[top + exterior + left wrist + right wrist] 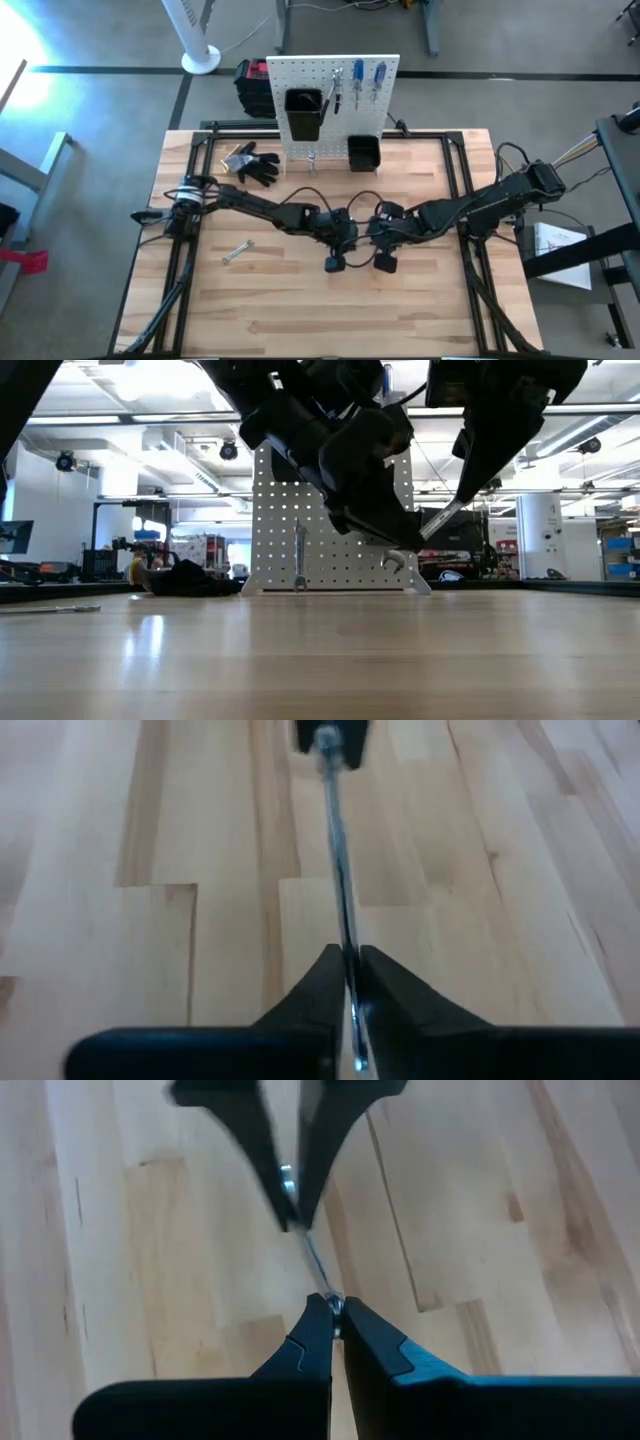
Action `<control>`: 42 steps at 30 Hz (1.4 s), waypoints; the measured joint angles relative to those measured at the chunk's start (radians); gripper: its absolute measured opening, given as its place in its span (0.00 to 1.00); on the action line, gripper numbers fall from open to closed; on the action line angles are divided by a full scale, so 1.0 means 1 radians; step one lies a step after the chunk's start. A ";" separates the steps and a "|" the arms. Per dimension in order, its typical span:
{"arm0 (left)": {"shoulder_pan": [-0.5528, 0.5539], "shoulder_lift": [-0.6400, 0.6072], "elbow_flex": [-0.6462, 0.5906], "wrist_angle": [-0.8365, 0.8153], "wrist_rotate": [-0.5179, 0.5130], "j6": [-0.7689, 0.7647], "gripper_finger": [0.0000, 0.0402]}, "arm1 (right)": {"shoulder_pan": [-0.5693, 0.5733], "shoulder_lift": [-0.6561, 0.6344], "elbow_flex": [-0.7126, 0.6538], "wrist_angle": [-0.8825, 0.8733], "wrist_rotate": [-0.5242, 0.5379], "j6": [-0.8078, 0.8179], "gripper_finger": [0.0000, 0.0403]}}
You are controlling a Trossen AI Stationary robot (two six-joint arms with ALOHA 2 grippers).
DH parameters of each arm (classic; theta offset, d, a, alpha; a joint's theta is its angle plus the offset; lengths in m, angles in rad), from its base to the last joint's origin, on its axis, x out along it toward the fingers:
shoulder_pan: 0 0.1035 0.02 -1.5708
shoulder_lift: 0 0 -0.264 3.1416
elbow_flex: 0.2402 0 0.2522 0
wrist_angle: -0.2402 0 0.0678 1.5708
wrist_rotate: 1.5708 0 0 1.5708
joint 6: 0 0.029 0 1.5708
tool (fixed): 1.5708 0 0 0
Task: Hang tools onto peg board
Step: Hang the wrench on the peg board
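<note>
Spanning both grippers above mid-table, a slim silver wrench (342, 910) is pinched at one end by the left gripper (347, 982) and at the other by the right gripper (333, 1320), in front of the peg board (330, 95).

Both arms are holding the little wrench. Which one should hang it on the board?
Probably right. Both the left fingers and right fingers pinch the wrench, but the hung tools sit on the peg board's right part, the right arm's side.
</note>
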State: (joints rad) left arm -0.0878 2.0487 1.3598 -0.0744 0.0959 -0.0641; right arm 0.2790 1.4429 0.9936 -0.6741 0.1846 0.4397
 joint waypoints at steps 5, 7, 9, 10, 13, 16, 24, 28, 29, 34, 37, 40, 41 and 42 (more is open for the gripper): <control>0.008 0.000 -0.001 0.005 -0.002 -0.004 0.02 | 0.000 0.000 0.000 0.001 0.001 -0.025 0.00; 0.010 0.000 -0.003 0.013 -0.007 -0.008 0.01 | 0.000 0.000 0.000 0.001 0.008 -0.043 0.00; 0.011 0.000 -0.013 0.023 -0.036 -0.012 0.01 | 0.000 0.000 0.000 -0.001 0.015 -0.046 0.01; 0.011 -0.003 -0.021 0.031 -0.052 -0.016 0.01 | 0.000 0.000 0.001 -0.002 0.024 -0.046 0.03; 0.012 -0.034 -0.075 0.074 -0.082 -0.039 0.01 | 0.000 -0.015 0.001 -0.019 0.090 -0.041 0.10; 0.021 -0.081 -0.179 0.143 -0.085 -0.079 0.00 | 0.002 -0.070 0.001 -0.038 0.199 -0.024 0.20; 0.150 -0.288 -0.570 0.554 -0.086 -0.273 0.00 | 0.038 -0.285 -0.012 0.024 0.428 0.023 0.33; 0.259 -0.354 -0.740 0.757 -0.050 -0.342 0.00 | 0.040 -0.337 -0.048 0.065 0.421 0.032 0.32; 0.285 -0.361 -0.775 0.808 -0.039 -0.351 0.00 | 0.040 -0.342 -0.058 0.064 0.420 0.036 0.31; 0.368 -0.372 -0.867 0.941 0.027 -0.382 0.00 | 0.040 -0.337 -0.109 0.082 0.417 0.074 0.28; 0.372 -0.365 -0.877 0.948 0.026 -0.368 0.00 | 0.040 -0.319 -0.139 0.086 0.416 0.097 0.26; 0.376 -0.358 -0.880 0.963 0.019 -0.368 0.00 | 0.040 -0.301 -0.155 0.087 0.415 0.128 0.25; 0.384 -0.356 -0.888 0.975 0.017 -0.374 0.00 | 0.040 -0.297 -0.156 0.088 0.415 0.136 0.25; 0.390 -0.349 -0.895 0.984 0.013 -0.378 0.00 | 0.040 -0.294 -0.157 0.090 0.416 0.140 0.24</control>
State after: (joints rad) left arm 0.3026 1.6995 0.4649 0.9093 0.1094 -0.4419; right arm 0.3187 1.1489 0.8365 -0.5841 0.6001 0.5796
